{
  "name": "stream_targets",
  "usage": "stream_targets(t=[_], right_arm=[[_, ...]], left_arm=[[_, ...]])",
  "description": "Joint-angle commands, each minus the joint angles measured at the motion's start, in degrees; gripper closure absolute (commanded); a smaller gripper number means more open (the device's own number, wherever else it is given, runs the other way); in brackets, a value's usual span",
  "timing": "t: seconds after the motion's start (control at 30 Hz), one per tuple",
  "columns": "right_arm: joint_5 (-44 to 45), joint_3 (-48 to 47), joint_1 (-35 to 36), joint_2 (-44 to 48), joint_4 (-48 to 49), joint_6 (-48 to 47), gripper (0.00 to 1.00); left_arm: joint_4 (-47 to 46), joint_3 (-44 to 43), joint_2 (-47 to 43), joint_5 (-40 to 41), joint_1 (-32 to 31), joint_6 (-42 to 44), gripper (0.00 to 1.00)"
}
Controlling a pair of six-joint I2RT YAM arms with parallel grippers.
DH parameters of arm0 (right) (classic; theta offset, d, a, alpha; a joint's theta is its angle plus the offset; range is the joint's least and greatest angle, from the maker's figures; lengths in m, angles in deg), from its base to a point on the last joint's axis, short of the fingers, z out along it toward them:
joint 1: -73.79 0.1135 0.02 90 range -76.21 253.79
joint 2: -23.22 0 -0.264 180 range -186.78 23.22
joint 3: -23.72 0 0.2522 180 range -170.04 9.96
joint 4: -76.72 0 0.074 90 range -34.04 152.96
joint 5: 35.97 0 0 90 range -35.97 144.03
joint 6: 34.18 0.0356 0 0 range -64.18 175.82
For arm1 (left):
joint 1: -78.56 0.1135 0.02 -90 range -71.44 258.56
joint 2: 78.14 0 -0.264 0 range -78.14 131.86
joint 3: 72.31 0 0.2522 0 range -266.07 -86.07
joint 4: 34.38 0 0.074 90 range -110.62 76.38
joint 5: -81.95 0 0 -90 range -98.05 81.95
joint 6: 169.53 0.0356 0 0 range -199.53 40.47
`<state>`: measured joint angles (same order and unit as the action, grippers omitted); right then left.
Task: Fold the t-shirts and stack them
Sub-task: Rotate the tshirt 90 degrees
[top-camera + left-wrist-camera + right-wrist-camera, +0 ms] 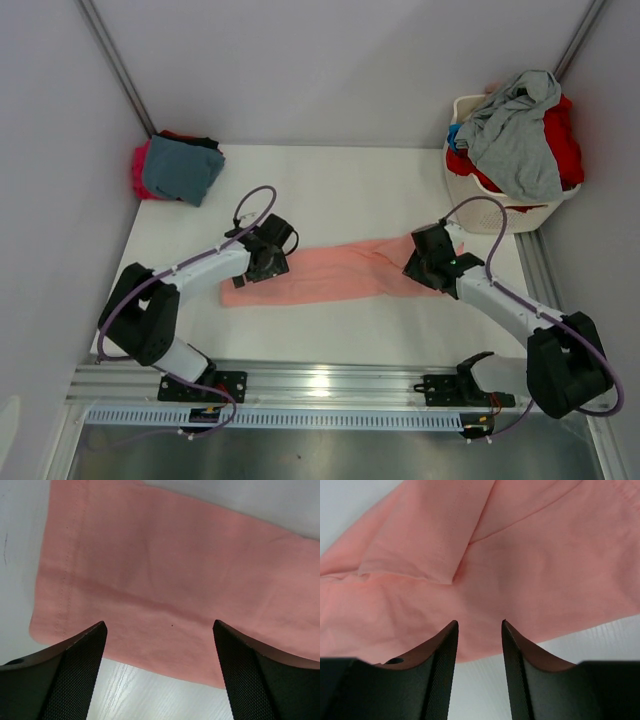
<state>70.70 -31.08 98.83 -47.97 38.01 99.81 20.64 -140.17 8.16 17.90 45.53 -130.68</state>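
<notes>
A salmon-pink t-shirt lies on the white table, folded into a long narrow strip. My left gripper hovers over its left end. In the left wrist view that gripper is open wide above the shirt's near edge, with nothing between the fingers. My right gripper is over the strip's right end. In the right wrist view it is open with a narrower gap, just above the pink cloth, gripping nothing. Folded t-shirts, teal-blue on magenta, sit stacked at the back left.
A white slotted laundry basket stands at the back right, heaped with a grey shirt and red cloth. Walls close in the table on the left, back and right. A metal rail runs along the near edge.
</notes>
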Motion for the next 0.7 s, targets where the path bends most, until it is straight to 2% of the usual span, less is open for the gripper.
stream_targets(t=[0.0, 0.03, 0.33, 0.5, 0.57, 0.6, 0.67], right_arm=[[3.64, -0.36, 1.68, -4.98, 2.18, 1.19, 0.57], [3.81, -1.32, 1.86, -6.13, 2.19, 0.75, 0.6], [6.45, -5.63, 3.79, -16.32, 1.22, -0.39, 0.58], [6.36, -7.47, 3.79, -20.9, 1.83, -1.88, 0.7], [6.36, -8.27, 3.79, -22.66, 1.75, -2.32, 0.72], [6.36, -9.23, 3.88, -23.36, 1.66, -2.5, 0.72], [6.01, -10.2, 3.79, -24.94, 1.57, -2.68, 0.73]], left_arm=[[-0.03, -2.84, 2.2, -0.73, -0.19, 2.11, 0.11], [-0.56, -2.93, 2.64, -0.9, -0.19, 2.37, 0.12], [0.75, -5.92, 9.84, -3.72, -0.19, 5.01, 0.19], [2.6, -5.31, 11.17, -3.98, -0.19, 5.28, 0.23], [3.21, -5.04, 11.43, -4.6, -0.19, 4.93, 0.25], [3.57, -4.52, 11.52, -4.77, -0.27, 4.93, 0.32], [3.31, -3.91, 10.82, -5.82, -0.45, 5.45, 0.39]])
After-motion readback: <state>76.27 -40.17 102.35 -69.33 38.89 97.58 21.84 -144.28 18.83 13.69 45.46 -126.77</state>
